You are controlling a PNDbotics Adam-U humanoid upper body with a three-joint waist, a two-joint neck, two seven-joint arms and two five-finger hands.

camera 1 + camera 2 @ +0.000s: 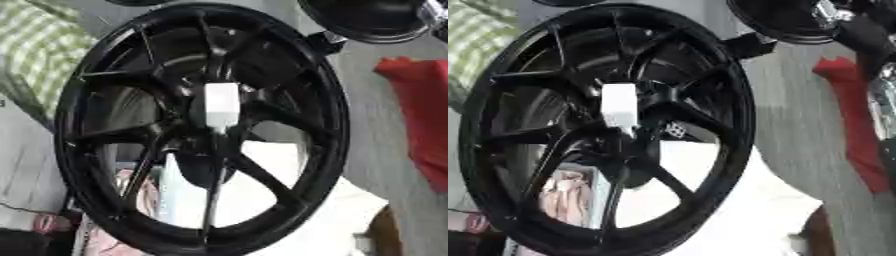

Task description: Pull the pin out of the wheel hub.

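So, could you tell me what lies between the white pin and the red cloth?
From the white pin, the left eye view shows black spokes, the rim, then bare grey surface before the red cloth.

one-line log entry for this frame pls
stage: pre-grasp | wheel hub: black, lying flat, fills view | pin: white, seated at hub centre, untouched | robot hands: one partly in view, upper right | red cloth: right of wheel

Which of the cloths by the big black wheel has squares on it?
The green and white checked cloth, at the upper left of the black spoked wheel. The other cloth, on the right, is plain red.
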